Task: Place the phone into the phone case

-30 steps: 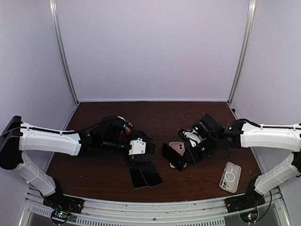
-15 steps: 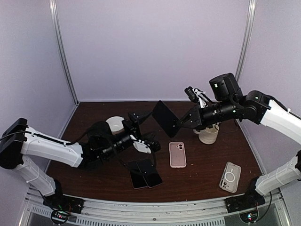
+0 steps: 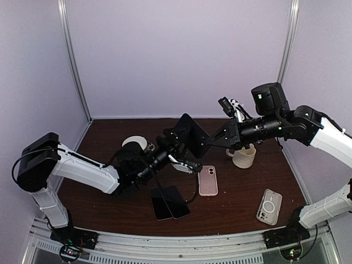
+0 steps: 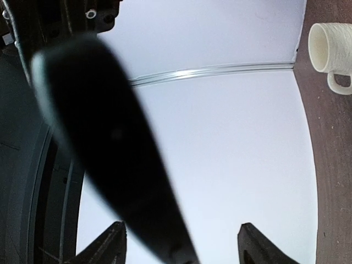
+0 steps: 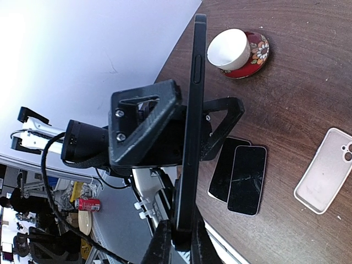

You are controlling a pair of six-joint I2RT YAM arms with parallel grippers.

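Insertion is not yet done: the right gripper point(image 3: 218, 142) pinches the flat black rectangular phone point(image 3: 192, 135) aloft by one end, the jaws of the left gripper point(image 3: 182, 149) stand spread astride it, and the pink plastic phone case point(image 3: 208, 180) lies apart on the brown table point(image 3: 247, 192).

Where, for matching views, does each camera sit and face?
Top external: above, behind the bases, looks down on the brown wooden table; left arm, right arm show.
Left wrist: on left arm, facing the pale wall; own fingers, blurred flat black phone show.
Right wrist: on right arm, looking along that phone in the right gripper toward the table.
All share the phone.
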